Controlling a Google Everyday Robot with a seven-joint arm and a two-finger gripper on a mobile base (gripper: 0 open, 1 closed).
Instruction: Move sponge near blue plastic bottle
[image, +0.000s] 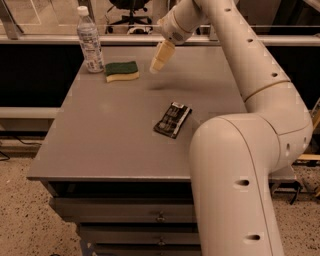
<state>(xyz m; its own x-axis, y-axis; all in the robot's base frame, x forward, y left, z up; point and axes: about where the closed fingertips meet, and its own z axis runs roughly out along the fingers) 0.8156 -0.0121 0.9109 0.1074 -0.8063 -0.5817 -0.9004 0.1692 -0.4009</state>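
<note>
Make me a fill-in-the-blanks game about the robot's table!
1. The sponge has a dark ____ top.
2. The water bottle beside it has a ____ cap.
3. The gripper hovers above the ____, apart from the sponge.
Missing words: green, white, table.

Gripper (158, 60) over the table (110, 135) — arm (235, 165) cut off below.

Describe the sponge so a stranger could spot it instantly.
On the grey table, look at the far left corner beside the clear bottle. The sponge lies flat there, the gripper hovering nearby, green over yellow, unlike the black packet mid-table.
</note>
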